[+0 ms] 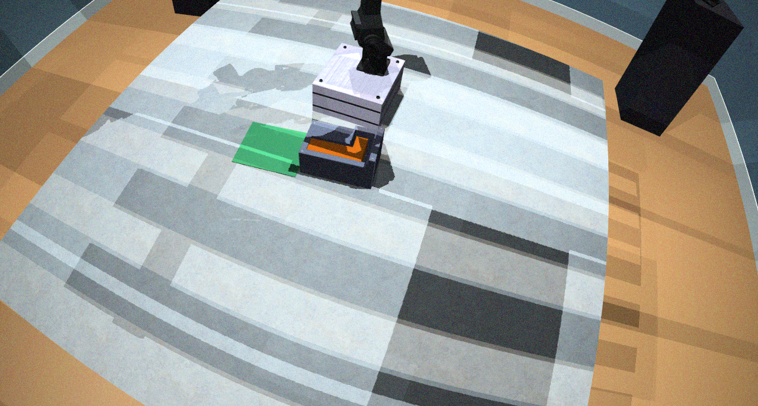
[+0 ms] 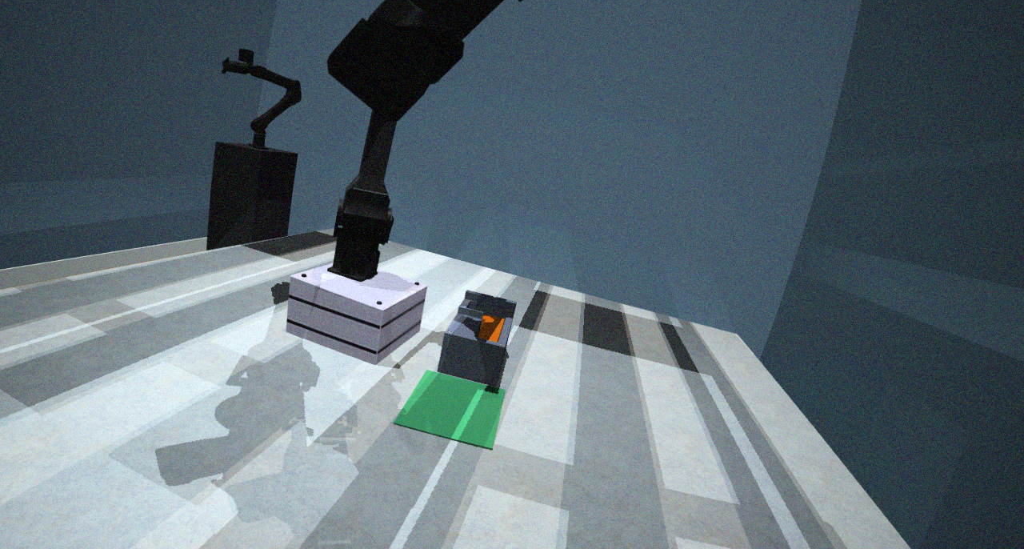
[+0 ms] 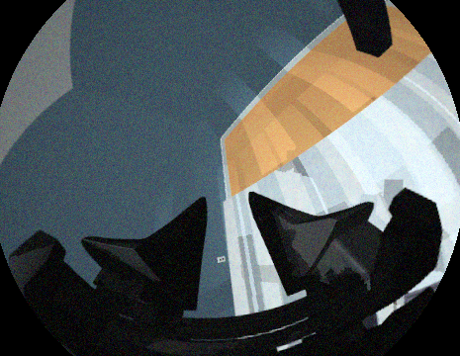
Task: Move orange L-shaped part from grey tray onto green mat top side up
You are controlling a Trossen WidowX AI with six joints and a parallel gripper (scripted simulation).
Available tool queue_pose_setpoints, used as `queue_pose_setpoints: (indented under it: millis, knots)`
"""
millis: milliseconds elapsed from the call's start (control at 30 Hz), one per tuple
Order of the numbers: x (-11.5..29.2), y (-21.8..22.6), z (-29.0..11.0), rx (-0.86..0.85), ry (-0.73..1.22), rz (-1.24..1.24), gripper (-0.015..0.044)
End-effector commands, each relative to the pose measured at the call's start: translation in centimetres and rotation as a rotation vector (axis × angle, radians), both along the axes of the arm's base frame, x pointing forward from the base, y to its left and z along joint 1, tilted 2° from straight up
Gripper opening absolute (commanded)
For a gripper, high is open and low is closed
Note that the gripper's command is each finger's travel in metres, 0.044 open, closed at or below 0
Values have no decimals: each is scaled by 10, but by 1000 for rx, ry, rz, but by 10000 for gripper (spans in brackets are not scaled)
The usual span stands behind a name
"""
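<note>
- Your grey tray point(image 1: 339, 165) sits just in front of the pale block point(image 1: 356, 83) that carries the arm's base, at about 6 o'clock from it in the top view.
- Inside the tray's pocket lies the orange L-shaped part point(image 1: 339, 147). Its long bar points toward 9 o'clock and its short foot turns up toward 12 o'clock at the 3 o'clock end. A shadow crosses part of it.
- From the exterior view you see only a small slice of the orange part over the tray's wall; whether it lies quite flush cannot be told.
- The green mat point(image 1: 267, 148) lies flat at 9 o'clock of the tray, its near edge touching the tray's side. Nothing rests on it.
- Your gripper point(image 3: 226, 231) shows in the wrist view, and its finger tips also show at the top left edge of the top view. Its two dark fingers stand partly apart with nothing between them, so it is half released and holds nothing. It points out toward the room's blue wall and the table's far border, away from the tray.
- The arm point(image 2: 372, 187) rises steeply from the block and leaves the frame at the top.
- Open striped surface spreads from 3 to 9 o'clock around the tray.
- The table top point(image 1: 318, 276) is grey and white in bands, with an orange wooden border point(image 1: 689, 244).
- A dark pedestal point(image 1: 673, 59) stands at 2 o'clock, well apart.
</note>
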State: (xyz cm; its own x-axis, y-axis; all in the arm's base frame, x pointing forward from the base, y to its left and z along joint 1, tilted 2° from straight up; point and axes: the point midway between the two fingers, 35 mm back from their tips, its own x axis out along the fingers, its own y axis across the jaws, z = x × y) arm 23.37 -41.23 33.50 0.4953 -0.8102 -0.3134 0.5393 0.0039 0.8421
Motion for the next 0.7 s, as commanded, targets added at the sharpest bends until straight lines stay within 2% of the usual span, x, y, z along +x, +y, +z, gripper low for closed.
queue_pose_setpoints:
  millis: [0,333,500,667]
  knots:
    - [47,48,-35,54,145,169,180]
    - [116,186,-106,122,473,599,180]
    - [124,262,-140,118,662,843,180]
    - [111,340,-172,85,868,1110,180]
